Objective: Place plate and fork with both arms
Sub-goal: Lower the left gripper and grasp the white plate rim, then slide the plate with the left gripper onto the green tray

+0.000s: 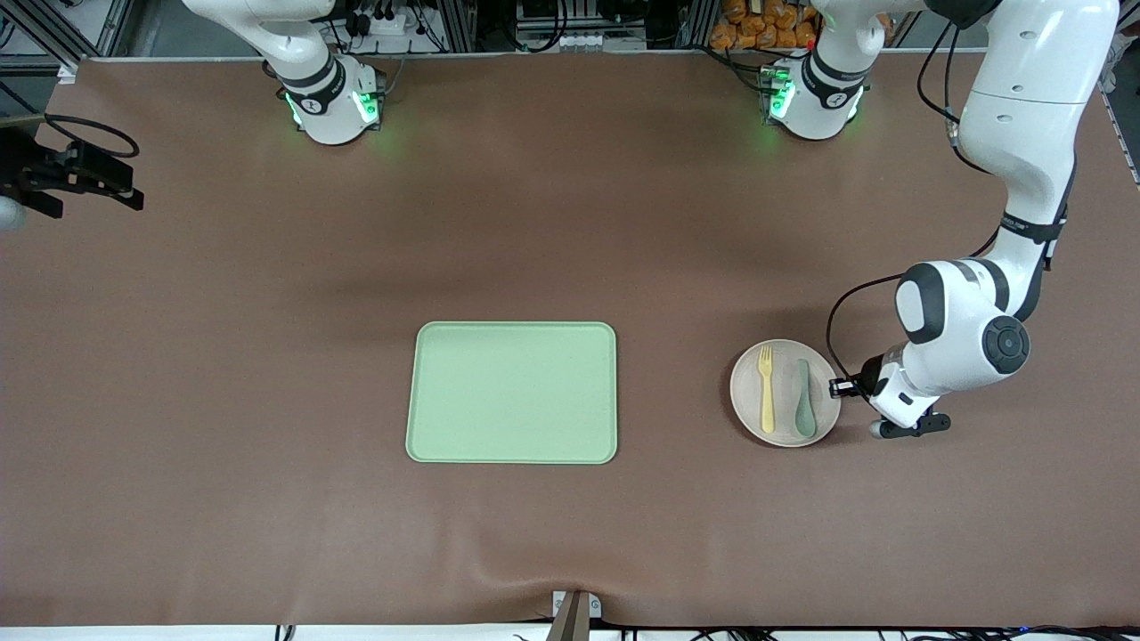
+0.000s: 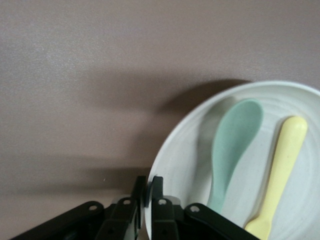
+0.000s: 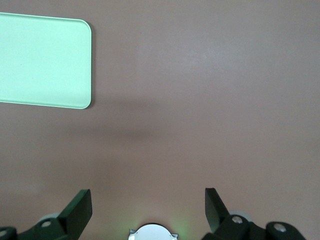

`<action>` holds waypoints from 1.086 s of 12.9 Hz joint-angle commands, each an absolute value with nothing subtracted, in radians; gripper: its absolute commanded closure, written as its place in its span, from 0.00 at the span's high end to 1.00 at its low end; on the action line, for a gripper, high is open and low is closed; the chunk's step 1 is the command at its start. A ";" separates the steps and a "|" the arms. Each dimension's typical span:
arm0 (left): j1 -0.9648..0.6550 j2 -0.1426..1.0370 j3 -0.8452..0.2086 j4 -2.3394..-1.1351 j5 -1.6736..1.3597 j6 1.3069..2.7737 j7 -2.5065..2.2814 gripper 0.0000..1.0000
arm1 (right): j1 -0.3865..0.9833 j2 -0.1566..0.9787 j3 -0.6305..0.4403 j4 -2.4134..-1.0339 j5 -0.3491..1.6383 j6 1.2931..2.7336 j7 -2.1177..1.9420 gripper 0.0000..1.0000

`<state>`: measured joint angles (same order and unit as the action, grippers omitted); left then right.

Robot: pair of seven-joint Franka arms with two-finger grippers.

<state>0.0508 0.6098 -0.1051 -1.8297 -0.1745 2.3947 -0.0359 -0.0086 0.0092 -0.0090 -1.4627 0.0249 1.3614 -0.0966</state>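
The left end effector (image 2: 148,200) is clenching the rim of the plate (image 1: 785,393) at the edge toward the left arm's end of the surface (image 1: 267,356). A good lift probably means raising the plate level and slowly, since the fork (image 1: 766,390) and spoon (image 1: 804,399) are lying loose in it, side by side, and could slide. The tray (image 1: 512,393) is lying well apart, toward the right arm's end. The right end effector (image 3: 148,209) is waiting released above bare surface near its own arm's base, the tray's corner showing in its wrist view.
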 commanded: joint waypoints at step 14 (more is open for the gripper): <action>-0.036 0.623 -0.219 -1.576 -0.198 2.287 0.167 0.00 | -0.009 0.006 -0.008 -1.466 0.029 1.356 -0.087 1.00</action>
<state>0.0143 0.6103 -0.2223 -1.6264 -0.1794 2.3114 0.1706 -0.0065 0.0099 -0.0086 -1.4638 0.0249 1.3604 -0.0966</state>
